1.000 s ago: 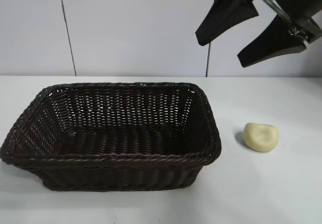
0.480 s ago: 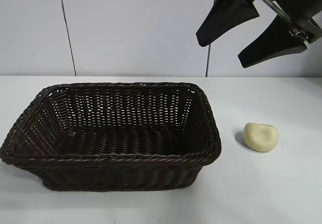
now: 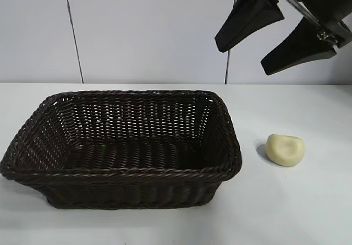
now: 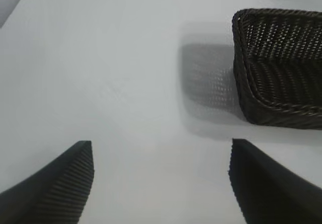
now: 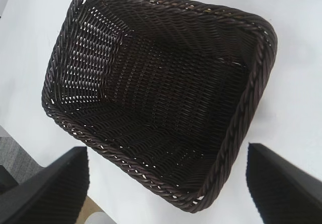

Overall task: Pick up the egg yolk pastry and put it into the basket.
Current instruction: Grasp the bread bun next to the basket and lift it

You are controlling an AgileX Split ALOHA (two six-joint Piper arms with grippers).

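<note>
The egg yolk pastry (image 3: 285, 149), a small pale cream-yellow lump with a shallow dent, lies on the white table to the right of the basket (image 3: 33, 125). The basket is dark brown wicker with nothing inside; it also shows in the right wrist view (image 5: 251, 83) and, by one corner, in the left wrist view (image 4: 241, 83). My right gripper (image 3: 245, 60) hangs open and empty high above the table, over the gap between basket and pastry. My left gripper (image 4: 161, 156) is open and empty over bare table beside the basket; it is out of the exterior view.
The white table (image 3: 297, 212) runs to a pale panelled wall (image 3: 148, 30) behind. In the right wrist view the table's edge and floor show past the basket's far corner (image 5: 15, 153).
</note>
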